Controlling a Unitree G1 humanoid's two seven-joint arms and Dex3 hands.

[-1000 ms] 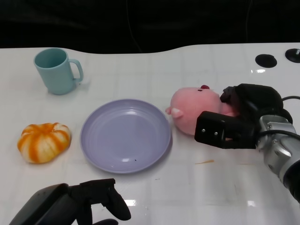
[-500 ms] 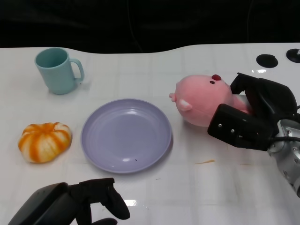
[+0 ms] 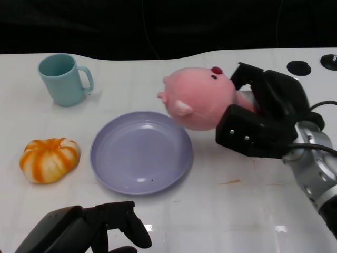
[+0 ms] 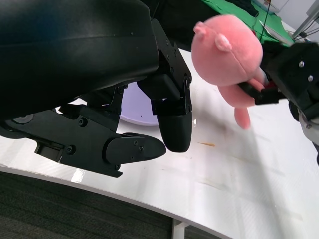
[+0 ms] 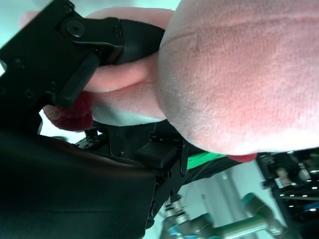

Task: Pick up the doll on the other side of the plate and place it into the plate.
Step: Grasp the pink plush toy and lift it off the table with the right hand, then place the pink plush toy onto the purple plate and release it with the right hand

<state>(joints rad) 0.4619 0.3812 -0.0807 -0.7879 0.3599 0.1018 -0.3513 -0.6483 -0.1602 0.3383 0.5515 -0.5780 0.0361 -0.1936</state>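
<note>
Gripping the pink doll (image 3: 199,104) by its body, your right hand (image 3: 260,122) holds it clear of the table, head over the far right rim of the plate (image 3: 141,152), while your left hand (image 3: 92,233) rests empty at the near edge.

no readable text, labels, brands, numbers or signs on anything

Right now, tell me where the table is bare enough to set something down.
Free: the white tabletop between the teal mug and the pink plush doll, and the front strip right of the lilac plate. The plate itself is bare. Crowded: the right hand holding the doll at the plate's far-right rim, and beside the orange-striped pumpkin.
</note>
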